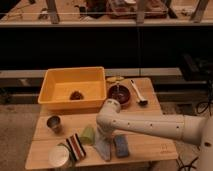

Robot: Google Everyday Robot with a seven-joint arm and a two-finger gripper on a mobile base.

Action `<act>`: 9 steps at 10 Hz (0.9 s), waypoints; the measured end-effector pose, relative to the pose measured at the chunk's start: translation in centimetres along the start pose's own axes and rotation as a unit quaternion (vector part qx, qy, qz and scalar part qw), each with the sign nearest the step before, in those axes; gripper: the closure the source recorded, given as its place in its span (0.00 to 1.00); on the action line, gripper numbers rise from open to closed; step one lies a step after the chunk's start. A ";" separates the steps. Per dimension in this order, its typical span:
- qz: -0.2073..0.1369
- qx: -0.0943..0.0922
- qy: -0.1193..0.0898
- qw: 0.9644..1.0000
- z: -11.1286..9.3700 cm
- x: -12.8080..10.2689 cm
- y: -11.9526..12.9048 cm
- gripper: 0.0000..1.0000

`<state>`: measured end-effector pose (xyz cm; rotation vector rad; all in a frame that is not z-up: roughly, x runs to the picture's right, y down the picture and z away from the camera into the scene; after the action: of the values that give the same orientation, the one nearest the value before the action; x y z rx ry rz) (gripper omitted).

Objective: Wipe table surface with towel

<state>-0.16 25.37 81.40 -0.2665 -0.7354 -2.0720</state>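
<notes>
The table surface (150, 142) is a pale wooden top filling the lower part of the camera view. The towel (104, 148), a pale grey-blue folded cloth, lies on it near the front edge, pointing away from me. My white arm reaches in from the right and bends down over the towel. The gripper (102, 134) sits at the towel's far end, shut on it. The towel's near end rests flat on the wood.
A dark blue pad (121, 145) lies just right of the towel, a green cup (88, 134) just left. Further left are a striped cloth (76, 147), a white round lid (59, 156) and a metal cup (54, 123). Behind stand a yellow tub (55, 97), a brown bowl (119, 95) and a white brush (138, 93).
</notes>
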 end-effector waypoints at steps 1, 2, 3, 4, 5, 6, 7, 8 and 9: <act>0.010 0.000 -0.005 1.000 0.1 -0.4 0.4 0.90; 0.028 0.000 -0.008 1.000 0.1 -1.1 1.5 0.90; 0.025 -0.003 -0.008 1.000 0.1 -1.0 1.4 0.90; 0.027 -0.004 -0.008 1.000 0.0 -1.1 1.6 0.90; 0.027 -0.004 -0.009 1.000 -0.1 -1.1 1.6 0.90; 0.029 -0.004 -0.009 1.000 -0.1 -1.2 1.7 0.90; 0.031 -0.003 -0.009 0.999 -0.1 -1.2 1.8 0.90; 0.053 0.004 -0.007 0.999 -0.2 -1.7 2.9 0.90; 0.072 0.005 -0.006 0.997 -0.4 -2.3 4.2 0.90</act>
<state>4.58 24.89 81.70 -0.3162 -0.7126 -1.9319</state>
